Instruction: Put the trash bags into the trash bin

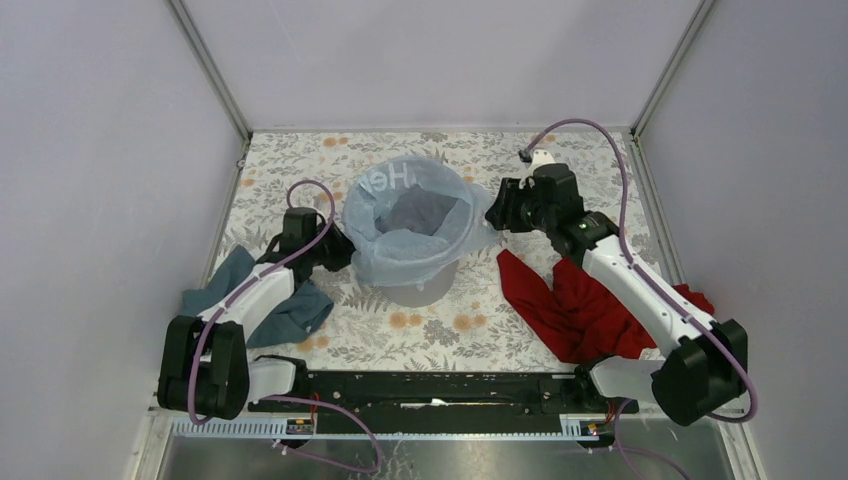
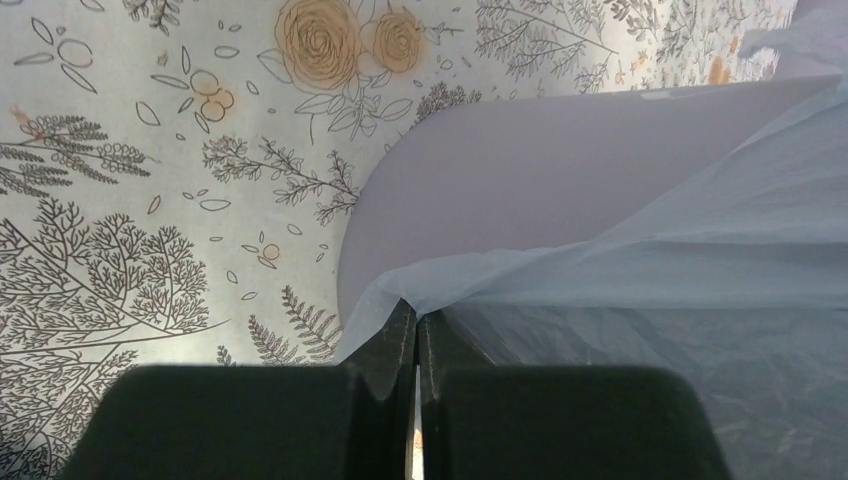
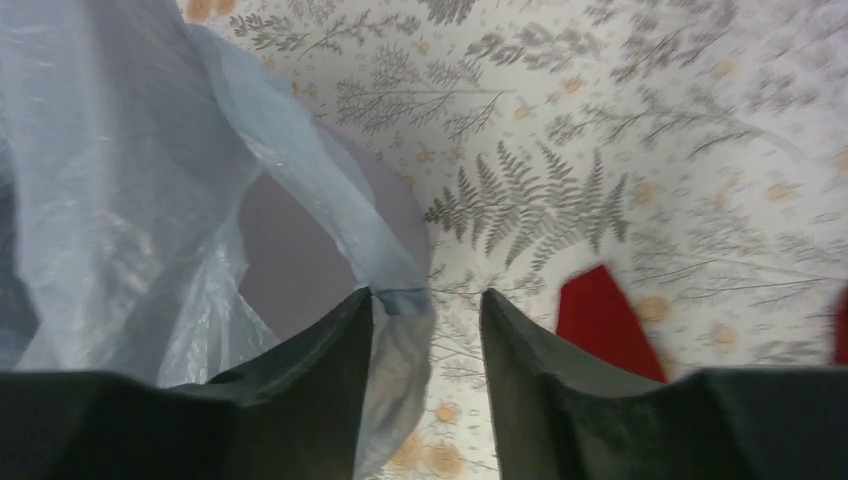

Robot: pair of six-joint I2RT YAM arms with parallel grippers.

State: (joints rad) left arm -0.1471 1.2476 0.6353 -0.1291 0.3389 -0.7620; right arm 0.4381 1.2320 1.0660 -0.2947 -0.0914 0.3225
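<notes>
The grey trash bin point(image 1: 425, 288) stands upright mid-table, and the pale-blue translucent trash bag point(image 1: 400, 215) is spread over its mouth and hangs down its sides. My left gripper point(image 1: 337, 250) is at the bin's left side, shut on the bag's edge. In the left wrist view the closed fingertips point(image 2: 417, 318) pinch the film point(image 2: 650, 250) against the bin wall point(image 2: 520, 170). My right gripper point(image 1: 497, 212) is at the bin's right rim. Its jaws point(image 3: 425, 300) stand apart, and a strip of bag point(image 3: 410, 350) hangs between them against the left finger, beside the bin point(image 3: 290, 260).
A dark teal cloth point(image 1: 265, 300) lies under the left arm. A red cloth point(image 1: 580, 305) lies under the right arm, its corner point(image 3: 600, 320) near the right finger. Enclosure walls surround the floral tabletop point(image 1: 440, 335).
</notes>
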